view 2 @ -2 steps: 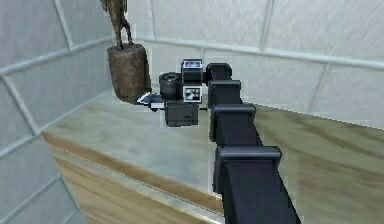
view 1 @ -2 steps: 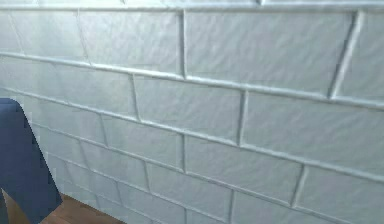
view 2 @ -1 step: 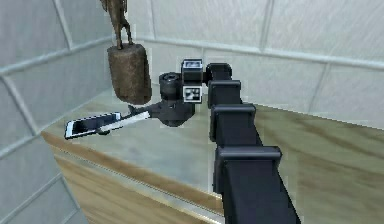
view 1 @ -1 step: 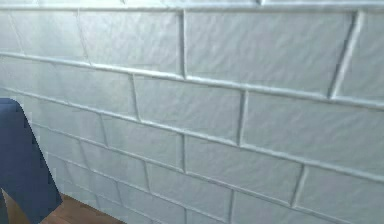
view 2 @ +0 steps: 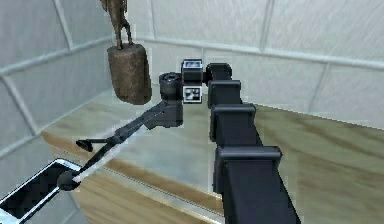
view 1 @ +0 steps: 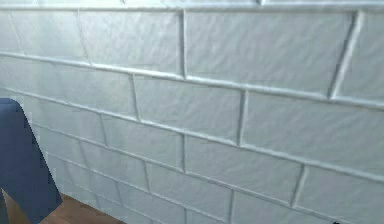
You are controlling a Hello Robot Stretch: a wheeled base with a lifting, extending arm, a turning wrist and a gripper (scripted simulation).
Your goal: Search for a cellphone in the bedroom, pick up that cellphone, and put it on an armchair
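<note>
The cellphone is held in the air at 8 o'clock in the arm side view, and the end effector slants down toward it from the arm, gripping it at the fingertips.

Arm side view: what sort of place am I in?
Likely a furnished room indoors, which one I can't tell: a wooden tabletop against a white block wall, a statue on it, a phone nearby.

The dark arm reached up the arm side view — its tool slanted down-left, thin fingers leading.
</note>
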